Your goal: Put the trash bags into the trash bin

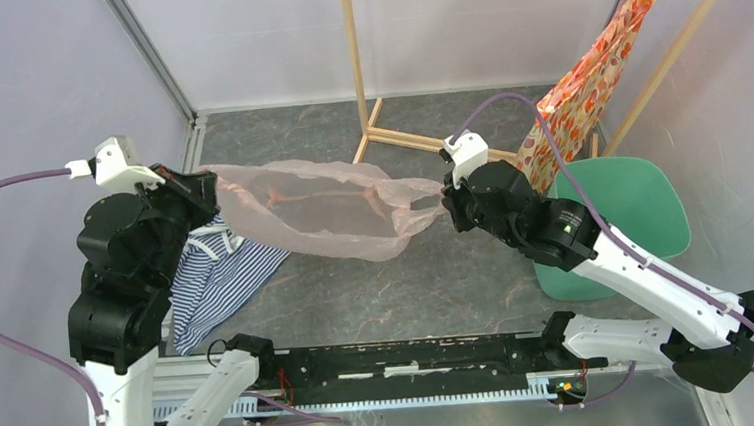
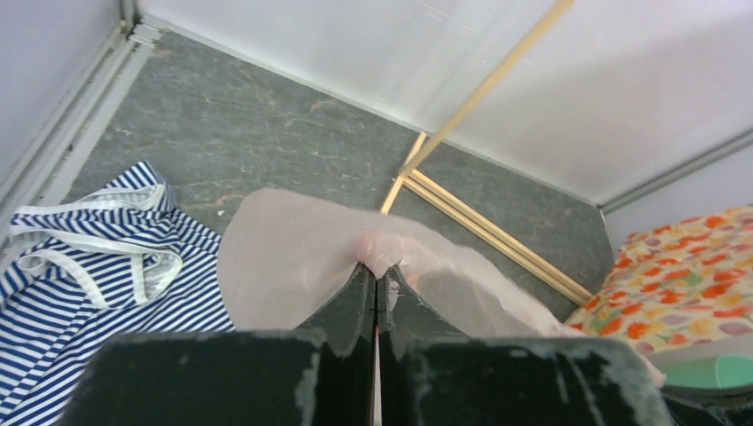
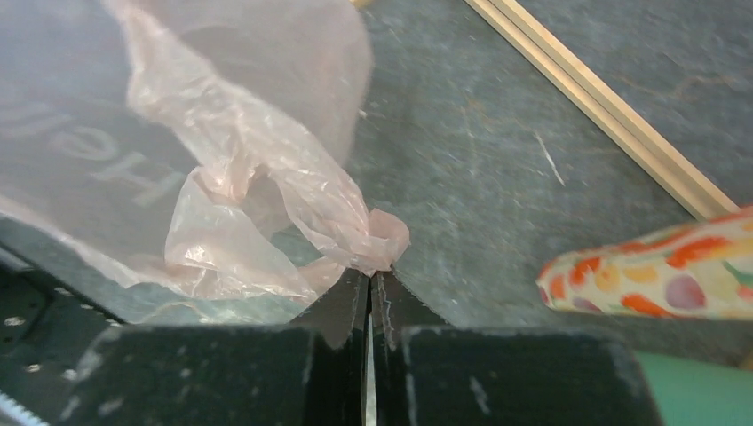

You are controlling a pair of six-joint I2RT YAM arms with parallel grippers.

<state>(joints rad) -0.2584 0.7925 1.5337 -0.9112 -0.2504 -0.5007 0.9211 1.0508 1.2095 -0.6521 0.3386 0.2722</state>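
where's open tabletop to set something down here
The largest bare patch of table is in front, between the striped cloth and the trash bin, nearer than the stretched trash bag. A smaller one lies at the back left, behind the bag and left of the wooden frame. The right side is crowded: bin, floral bag, frame.

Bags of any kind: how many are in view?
2. The pale-pink trash bag hangs stretched between the left claw and right claw; the orange floral bag hangs back right. More could be hidden.
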